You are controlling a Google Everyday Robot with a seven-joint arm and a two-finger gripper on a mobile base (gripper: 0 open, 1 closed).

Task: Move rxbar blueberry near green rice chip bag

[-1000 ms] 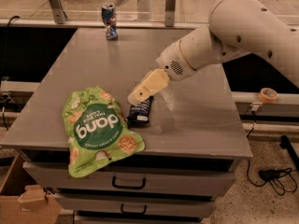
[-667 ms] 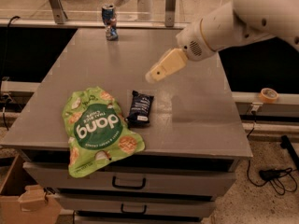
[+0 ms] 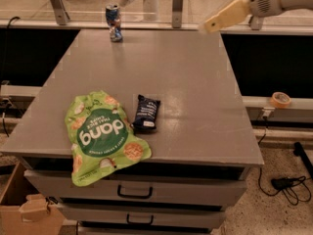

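In the camera view, the gripper [image 3: 206,27] hangs in the air at the upper right, above the far right corner of the grey table [image 3: 195,82], well apart from everything on it and holding nothing; whether it is spread or pressed together I cannot tell. The rxbar blueberry [image 3: 146,113] lies flat near the front of the table, just beside the right edge of the green rice chip bag [image 3: 102,133], whose lower end droops over the front edge. A crushed can [image 3: 114,22] stands at the far left edge
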